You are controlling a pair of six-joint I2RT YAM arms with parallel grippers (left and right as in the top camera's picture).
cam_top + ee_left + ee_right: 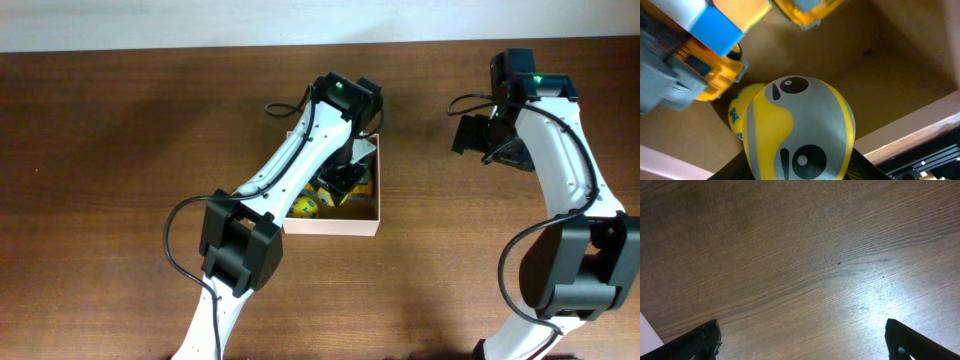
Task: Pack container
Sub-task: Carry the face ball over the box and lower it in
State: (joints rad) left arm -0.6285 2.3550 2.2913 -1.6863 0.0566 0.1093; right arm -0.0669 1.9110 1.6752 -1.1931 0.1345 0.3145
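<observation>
The container [335,227], a shallow box with white walls and a tan inside, sits at the table's middle. My left gripper [345,180] reaches down into it. In the left wrist view the left gripper [800,167] is shut on a rounded yellow-and-grey toy [800,120] with black eye marks, above the container floor [885,65]. A yellow, blue and grey toy truck [700,65] and a small yellow ball [739,114] lie behind it. My right gripper [478,135] hangs open over bare wood to the right, and the right wrist view shows nothing in the right gripper [802,340].
Another yellow toy [805,12] shows at the top edge of the left wrist view. A yellow toy [305,207] lies in the container's near left part. A white corner [647,335] shows at the lower left of the right wrist view. Dark wooden table [120,150] surrounds the box.
</observation>
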